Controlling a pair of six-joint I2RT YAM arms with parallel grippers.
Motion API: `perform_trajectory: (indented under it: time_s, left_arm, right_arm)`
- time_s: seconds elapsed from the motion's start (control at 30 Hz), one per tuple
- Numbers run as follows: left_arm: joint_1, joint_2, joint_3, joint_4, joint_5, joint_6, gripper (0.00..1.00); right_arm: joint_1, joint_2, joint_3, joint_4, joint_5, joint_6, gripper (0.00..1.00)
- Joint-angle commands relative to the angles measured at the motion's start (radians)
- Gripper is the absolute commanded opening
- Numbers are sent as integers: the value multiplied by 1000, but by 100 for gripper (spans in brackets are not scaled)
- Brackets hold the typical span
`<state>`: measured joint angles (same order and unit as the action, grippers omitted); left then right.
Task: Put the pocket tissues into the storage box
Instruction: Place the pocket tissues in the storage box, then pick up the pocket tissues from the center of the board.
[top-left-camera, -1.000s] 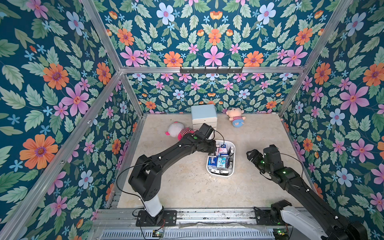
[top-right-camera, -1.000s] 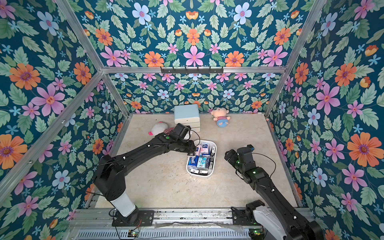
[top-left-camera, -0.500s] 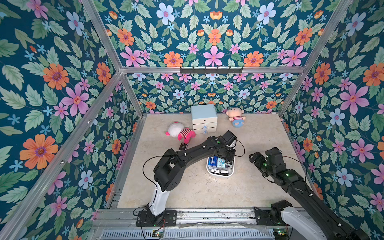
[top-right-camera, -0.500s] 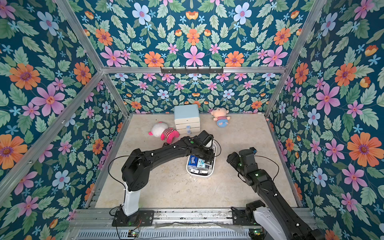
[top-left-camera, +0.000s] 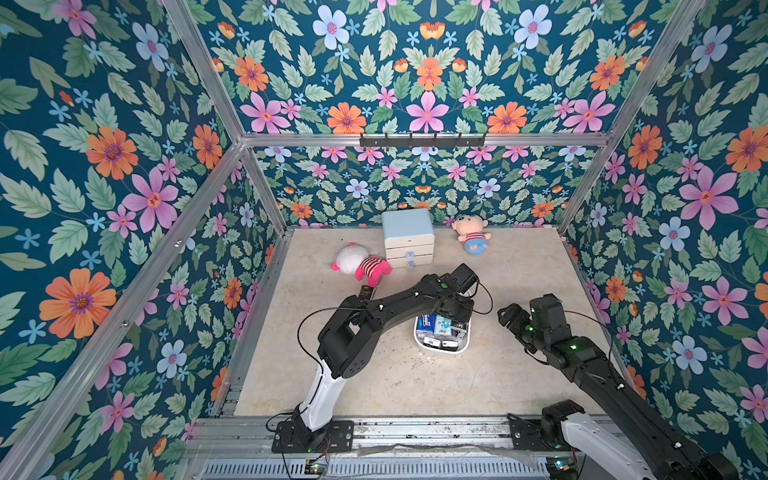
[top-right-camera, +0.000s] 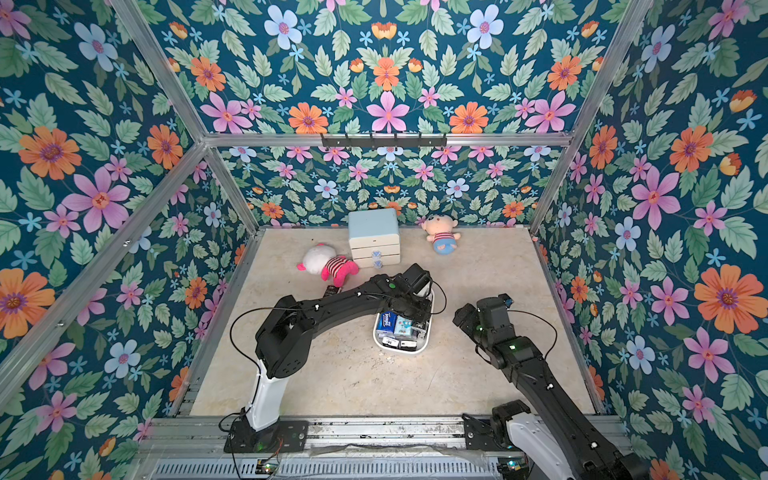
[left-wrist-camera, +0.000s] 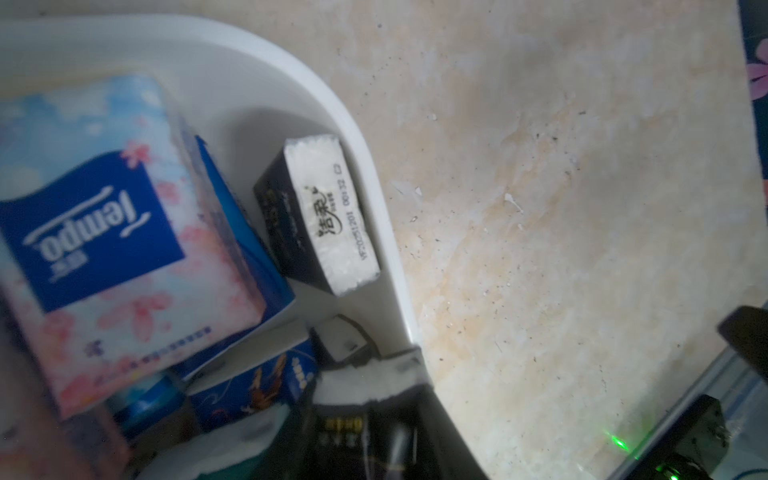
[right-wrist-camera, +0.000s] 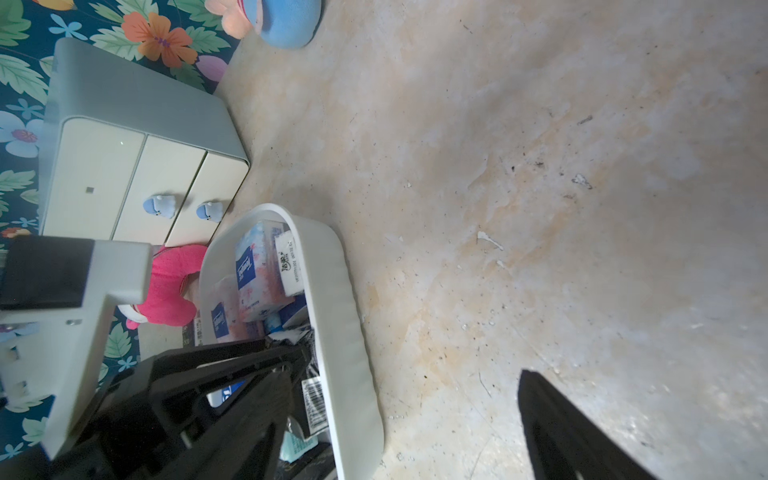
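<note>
Partly hidden under its own wrist, the left gripper (right-wrist-camera: 306, 390) reaches into the storage box (top-left-camera: 441, 354), jaws narrowly closed on a blurred black packet (left-wrist-camera: 361, 419); other pocket tissues (top-left-camera: 434, 325) lie in the box. The right gripper (top-left-camera: 508, 314) hovers beside it, wide and empty. Beige bench (top-left-camera: 395, 382), floral walls (top-left-camera: 415, 104).

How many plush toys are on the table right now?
2. The pink-and-white plush toy lies left of the drawer cabinet; the blue-bottomed plush toy lies right of it. None seems hidden.
</note>
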<state>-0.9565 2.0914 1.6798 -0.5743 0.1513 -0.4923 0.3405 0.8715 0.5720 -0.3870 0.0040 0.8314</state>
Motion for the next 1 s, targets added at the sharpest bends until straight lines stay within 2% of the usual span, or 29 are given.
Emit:
perform_trajectory:
  time_s: [0.0,0.13,0.23,0.3,0.5,0.67,0.8,0.97]
  left_arm:
    - [-1,-7,1,-48,-45,6,39]
    - [1,-10,5,-53,-58,5,48]
    - [1,-11,17,-54,-33,-11,62]
    - [2,-24,27,-40,-6,-26,67]
    - [35,-124,53,-11,8,-62,75]
    - [138,-228,-27,13,-2,-65,77]
    - [273,-310,-164,41,33,-68,78]
    - [410,-383,-312,52,-42,-9,80]
  right_arm:
    - [0,12,18,0,6,-26,90]
    - [0,33,29,17,-17,-35,90]
    - [0,41,32,25,-25,-46,90]
    - [0,43,35,24,-32,-50,89]
    - [0,65,55,24,-46,-61,87]
    - [24,113,81,54,-55,-61,86]
    - [52,169,114,75,-51,-65,85]
    - [68,223,156,89,-57,-76,86]
